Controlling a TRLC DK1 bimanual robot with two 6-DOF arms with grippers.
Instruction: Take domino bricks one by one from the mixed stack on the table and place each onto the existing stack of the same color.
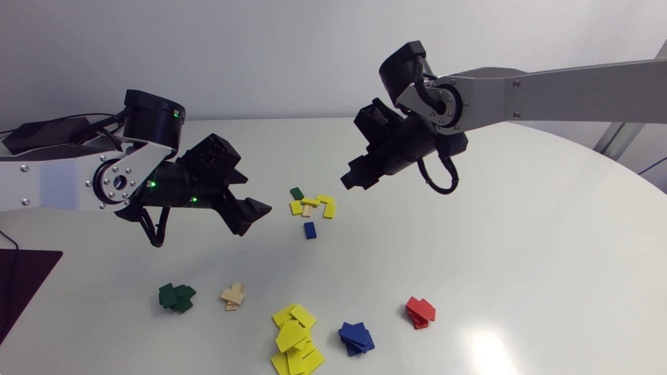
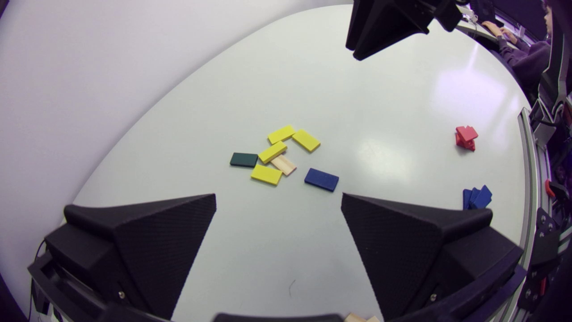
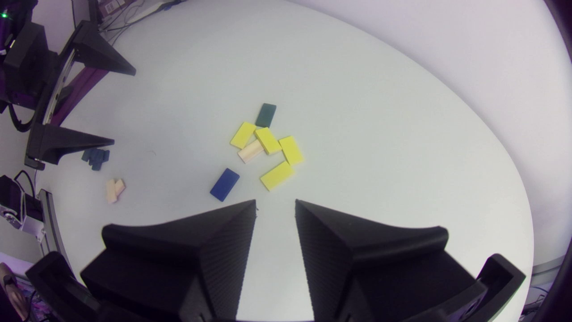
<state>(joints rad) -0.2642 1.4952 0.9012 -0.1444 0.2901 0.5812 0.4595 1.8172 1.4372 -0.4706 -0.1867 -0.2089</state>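
Six bricks in the mixed stack (image 1: pixel 311 204) at the middle of the surface (image 1: pixel 495 234) in the head view, with the blue brick (image 1: pixel 310 229) lying apart on its near side and the sorted blue stack (image 1: pixel 356 337) at the near edge.

Left wrist view: left jaws spread wide, empty, blue brick (image 2: pixel 321 179) just ahead.

Right wrist view: right jaws slightly parted, holding nothing.

Probably light, rigid and smooth; best pinched across the long edges, low and flat.

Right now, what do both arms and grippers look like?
Silver-grey screwed links, black joints, looped black cables on left arm and right arm; green lights on the left. Matte black left gripper and right gripper, each two broad textured wedge fingers.
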